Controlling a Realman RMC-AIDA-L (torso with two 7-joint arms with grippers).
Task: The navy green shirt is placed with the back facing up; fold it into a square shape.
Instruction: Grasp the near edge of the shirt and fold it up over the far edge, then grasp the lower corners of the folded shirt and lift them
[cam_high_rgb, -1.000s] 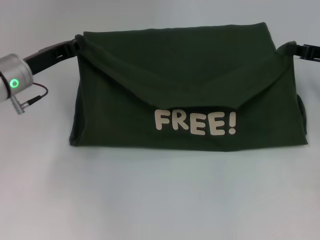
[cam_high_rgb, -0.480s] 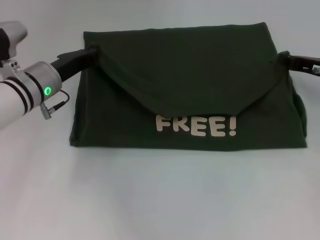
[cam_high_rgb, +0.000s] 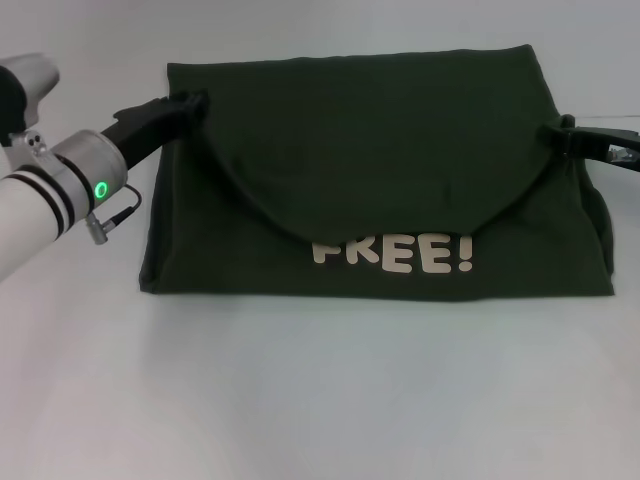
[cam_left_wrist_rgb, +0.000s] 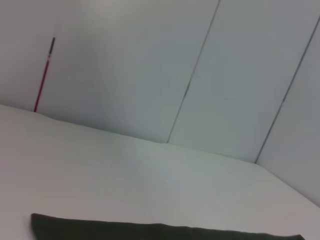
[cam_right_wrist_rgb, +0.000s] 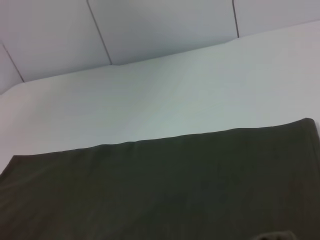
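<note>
- On the white table (cam_high_rgb: 320, 400) the shirt (cam_high_rgb: 360, 130) lies as a wide band, its far part doubled toward the robot as a flap whose edge sags in the middle; that sagging edge covers the top of the pale letters "FREE!" (cam_high_rgb: 392, 253) printed on the layer beneath.
- At the left end of the flap the left gripper (cam_high_rgb: 188, 104) is opening to let go of a pinch of cloth at the corner; its arm runs off toward the near left; to do this well it should release the corner low and level, in step with the other side.
- Across the middle the flap droops while both corners are being let go; pulling the two corners gently apart afterwards would, I judge, take out the sag and give a straight edge.
- At the right end the right gripper (cam_high_rgb: 562, 137) is opening to let go of the matching corner, its arm reaching in from the right edge.
- The fold looks partly done; as both claws let go, the flap's edge should lie parallel to the near hem, or the final square will be skewed.
</note>
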